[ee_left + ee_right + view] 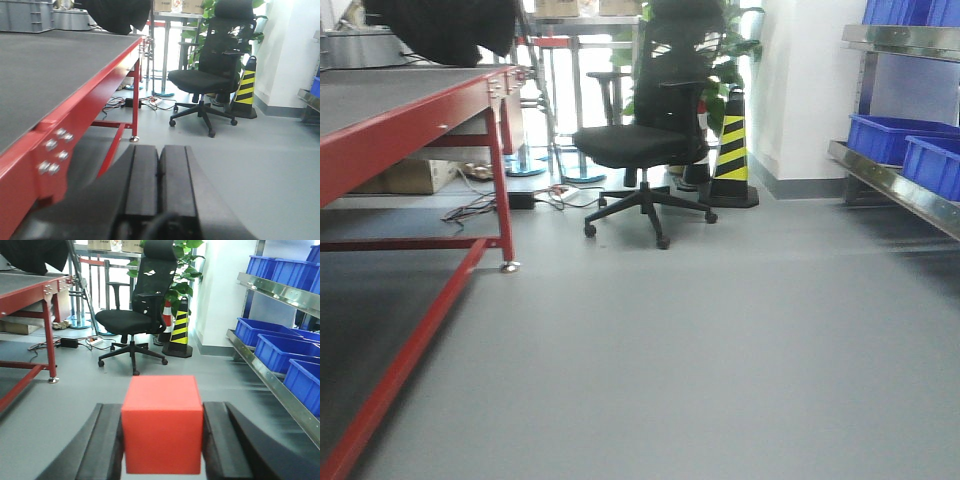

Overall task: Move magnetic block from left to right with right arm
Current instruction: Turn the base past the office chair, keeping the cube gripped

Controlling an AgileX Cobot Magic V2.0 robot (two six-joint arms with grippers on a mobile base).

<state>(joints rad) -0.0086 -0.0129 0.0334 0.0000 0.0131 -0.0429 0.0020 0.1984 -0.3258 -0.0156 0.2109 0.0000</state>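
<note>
Right wrist view, foreground: the right gripper [162,409] is clamped on the magnetic block [162,425], a plain red cube. Its two black fingers [107,440] press against the cube's opposite side faces. The block sits centred between them, so there is no offset to correct. As a cube it has no long axis to align. What it rests on, if anything, is out of view.

Left wrist view, foreground: the left gripper [159,149] has its fingers pressed together on nothing and plays no part.

Judgement: the grasp looks made, so the remaining move is a carry toward the robot's right.

Middle distance: grey floor [80,390] and a red-framed table [30,287].

Background: an office chair [132,320], a striped traffic cone [180,332], a potted plant [175,270], and shelved blue bins [280,350].
</note>
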